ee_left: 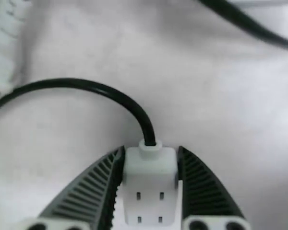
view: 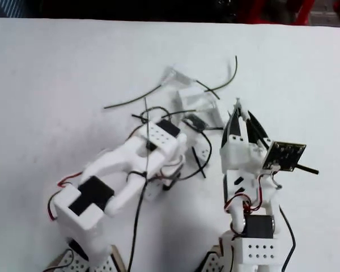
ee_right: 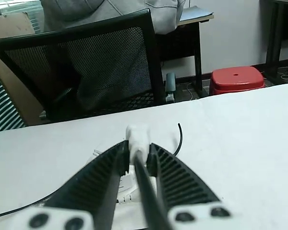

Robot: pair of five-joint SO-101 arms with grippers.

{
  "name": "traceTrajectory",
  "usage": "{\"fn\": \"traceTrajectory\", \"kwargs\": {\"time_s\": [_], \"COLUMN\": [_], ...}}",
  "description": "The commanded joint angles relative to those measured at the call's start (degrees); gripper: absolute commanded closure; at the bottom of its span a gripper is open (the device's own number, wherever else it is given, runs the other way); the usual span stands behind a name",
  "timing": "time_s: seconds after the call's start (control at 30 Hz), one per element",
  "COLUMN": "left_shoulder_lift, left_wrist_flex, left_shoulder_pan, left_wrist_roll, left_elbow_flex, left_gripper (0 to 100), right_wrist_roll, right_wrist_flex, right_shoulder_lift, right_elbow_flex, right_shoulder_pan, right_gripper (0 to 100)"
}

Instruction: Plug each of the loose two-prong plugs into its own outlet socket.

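Observation:
In the left wrist view my left gripper [ee_left: 150, 151] is shut on a white outlet socket block [ee_left: 149, 167] with two pairs of slots facing the camera. A black cable [ee_left: 86, 88] leaves the block's far end and curves over the white table. My right gripper [ee_right: 138, 145] is shut on a white plug [ee_right: 136, 135], with its dark cable [ee_right: 145, 191] running back between the fingers. From above, the right gripper [view: 241, 116] is held off the table and points toward the far edge. The left arm [view: 124, 164] lies to its left, over a tangle of black cables.
More white plug or socket pieces [view: 198, 105] lie mid-table between the arms, with another [view: 173, 76] farther back. Thin dark cables [view: 130, 101] trail left and right [view: 226, 82] of them. Beyond the far table edge stand a black mesh chair [ee_right: 110, 62] and a red stool [ee_right: 236, 79].

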Motion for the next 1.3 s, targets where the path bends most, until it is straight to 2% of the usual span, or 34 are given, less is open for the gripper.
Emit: {"fn": "traceTrajectory", "kwargs": {"time_s": [0.0, 0.17, 0.27, 0.4, 0.5, 0.73, 0.97, 1.27], "left_shoulder_lift": [-0.5, -0.1, -0.2, -0.5, -0.5, -2.8, -15.1, -19.0], "left_wrist_flex": [0.3, -2.7, -3.4, -3.3, -2.9, 0.2, 0.3, 2.2], "left_shoulder_pan": [-6.3, -12.6, -13.1, -12.7, -12.7, -12.7, -12.7, -13.1], "left_wrist_roll": [-10.5, -22.9, -26.5, -23.7, -21.6, -21.5, -21.5, -21.6], "left_elbow_flex": [-4.8, -8.4, -8.9, -8.4, -8.4, -8.3, -8.3, -9.2], "left_gripper": [98, 97, 96, 86, 85, 86, 95, 96], "right_wrist_roll": [-0.1, -0.1, -0.1, -0.1, -0.1, 0.0, 0.0, 0.0], "right_wrist_flex": [-1.4, -1.4, -1.4, -1.4, -1.4, -1.4, -1.4, -1.3], "right_shoulder_lift": [-0.5, -0.5, -0.5, -0.4, -0.4, -0.4, -0.4, -0.4], "right_elbow_flex": [-3.1, -3.1, -3.1, -3.1, -3.1, -3.0, -3.0, -3.0], "right_shoulder_pan": [0.2, 0.2, 0.2, 0.2, 0.1, 0.1, 0.1, 0.1], "right_gripper": [98.1, 98.1, 98.1, 98.1, 98.1, 98.1, 98.1, 98.1]}}
